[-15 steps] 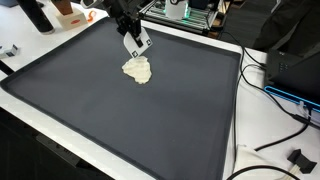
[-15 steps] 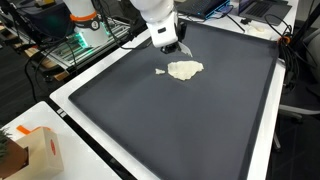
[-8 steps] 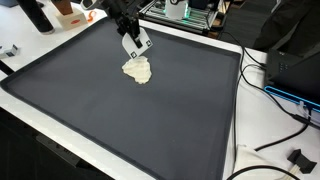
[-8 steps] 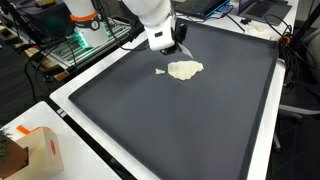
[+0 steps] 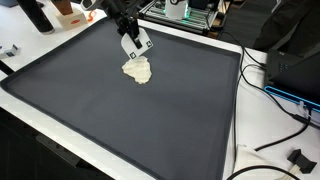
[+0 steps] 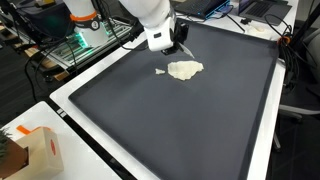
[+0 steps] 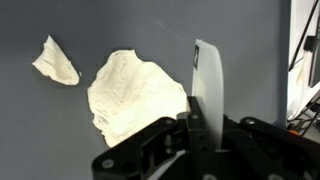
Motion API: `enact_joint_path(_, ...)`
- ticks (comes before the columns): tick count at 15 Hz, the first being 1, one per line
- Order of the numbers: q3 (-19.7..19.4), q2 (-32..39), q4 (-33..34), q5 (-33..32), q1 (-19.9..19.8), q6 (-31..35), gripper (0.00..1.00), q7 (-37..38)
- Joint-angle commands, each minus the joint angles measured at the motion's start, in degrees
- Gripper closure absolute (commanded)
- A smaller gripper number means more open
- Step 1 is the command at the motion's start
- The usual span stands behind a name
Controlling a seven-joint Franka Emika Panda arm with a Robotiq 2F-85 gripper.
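Tabletop (image 5: 55, 138): white surface that carries everything; it shows as a pale border on all sides of the mat, well apart from the hand.
Mat (image 5: 160, 120) (image 6: 180, 125): large dark grey sheet with a raised rim, covering most of the tabletop. It lies directly under the hand and fills the background of the wrist view (image 7: 100, 25).
Arm (image 6: 150, 12): white links that come down from the far edge of the mat and end in the hand.
Cables (image 5: 272, 105): dark leads on the tabletop border past the mat edge, well apart from the hand.
Box (image 6: 36, 150): orange-and-white carton on the tabletop beyond a mat corner, far from the hand.
Hand (image 5: 137, 52) (image 6: 170, 48): points down and hovers low over the mat near its far edge, just beside the crumpled sheet. A flat pale scraper (image 7: 207, 85) shows between the black fingers in the wrist view, and the hand is clenched on it. The scraper is seen grasped in it.
Crumpled sheet (image 5: 137, 70) (image 6: 184, 69) (image 7: 135, 95): cream, wrinkled piece lying flat on the mat just below and beside the hand. In the wrist view its edge lies right next to the held scraper; contact cannot be confirmed.
Scrap (image 6: 160, 71) (image 7: 55, 62): small cream fragment on the mat, near the crumpled sheet but apart from it, on the side away from the held scraper.
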Motion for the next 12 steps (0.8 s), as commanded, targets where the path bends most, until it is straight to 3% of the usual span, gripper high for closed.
enact_joint_path(1,-0.2,-0.7,-1.0,1.5,0.6,0.9,0.99,1.3)
enact_joint_path(12,0.0,-4.3,-2.3,-1.6,4.2,5.3,0.99,12.7)
